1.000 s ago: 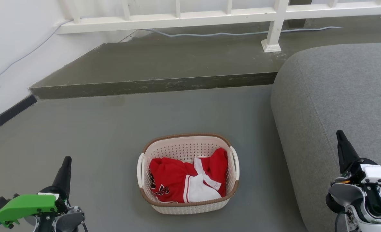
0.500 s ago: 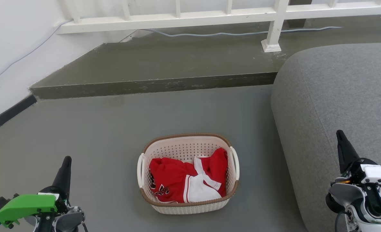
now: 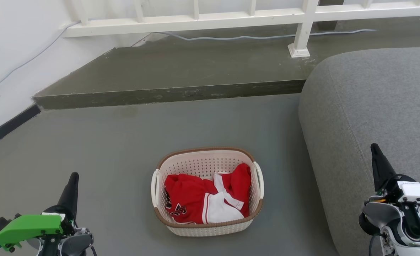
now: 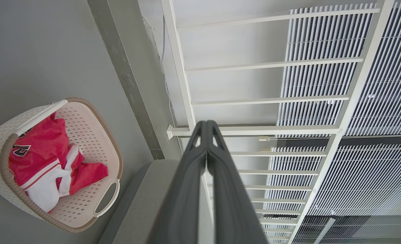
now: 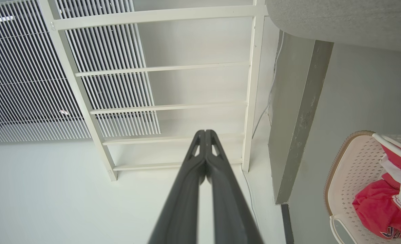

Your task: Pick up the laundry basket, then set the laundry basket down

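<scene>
The laundry basket point(image 3: 203, 164), with red-and-white clothing inside, sat on the grey floor point(image 3: 124, 149) between the left gripper point(image 3: 73, 179) and the right gripper point(image 3: 374, 151), well apart from both. The wrist views showed each pair of fingers pressed together and empty, which the head view left unclear, and a slatted grille point(image 4: 316, 81) behind the white railing point(image 3: 195, 21). Nothing had moved since a second earlier.

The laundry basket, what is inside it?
Inside the laundry basket lies crumpled red-and-white clothing. It covers most of the bottom, so anything beneath it cannot be seen.
</scene>
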You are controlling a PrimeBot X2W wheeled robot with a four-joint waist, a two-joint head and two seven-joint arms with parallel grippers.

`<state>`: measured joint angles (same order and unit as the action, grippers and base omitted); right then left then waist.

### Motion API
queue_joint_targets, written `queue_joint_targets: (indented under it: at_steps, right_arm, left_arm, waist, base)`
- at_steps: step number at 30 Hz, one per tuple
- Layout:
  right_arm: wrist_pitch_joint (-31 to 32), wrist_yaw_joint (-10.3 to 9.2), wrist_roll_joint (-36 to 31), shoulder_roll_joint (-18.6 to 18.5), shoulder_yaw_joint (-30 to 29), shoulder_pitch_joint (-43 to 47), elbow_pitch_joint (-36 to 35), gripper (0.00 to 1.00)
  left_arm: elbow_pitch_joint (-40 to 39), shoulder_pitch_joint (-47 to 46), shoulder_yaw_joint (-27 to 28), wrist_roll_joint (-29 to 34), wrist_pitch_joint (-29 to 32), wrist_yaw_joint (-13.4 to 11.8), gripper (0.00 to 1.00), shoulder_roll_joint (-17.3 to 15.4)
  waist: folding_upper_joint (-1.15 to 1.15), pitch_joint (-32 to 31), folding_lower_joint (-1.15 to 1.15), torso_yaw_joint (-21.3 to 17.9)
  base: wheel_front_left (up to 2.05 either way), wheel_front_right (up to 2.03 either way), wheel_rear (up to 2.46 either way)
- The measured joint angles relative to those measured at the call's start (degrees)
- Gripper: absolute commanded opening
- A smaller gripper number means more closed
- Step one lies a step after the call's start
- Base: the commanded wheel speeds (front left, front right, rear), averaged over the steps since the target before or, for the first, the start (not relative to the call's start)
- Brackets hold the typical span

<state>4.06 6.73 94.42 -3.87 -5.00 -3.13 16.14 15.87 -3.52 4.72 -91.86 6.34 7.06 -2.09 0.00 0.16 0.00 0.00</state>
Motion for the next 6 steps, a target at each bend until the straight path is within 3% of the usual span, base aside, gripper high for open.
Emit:
queue_joint_targets:
  at_steps: [6]
  right_arm:
    - [0.01,0.00,0.00,0.01,-0.02,0.00,-0.01,0.00]
  left_arm:
    - [0.00,0.00,0.00,0.00,0.00,0.00,0.00,0.00]
  waist:
    - [0.00,0.00,0.00,0.00]
  base:
    - [0.00,0.00,0.00]
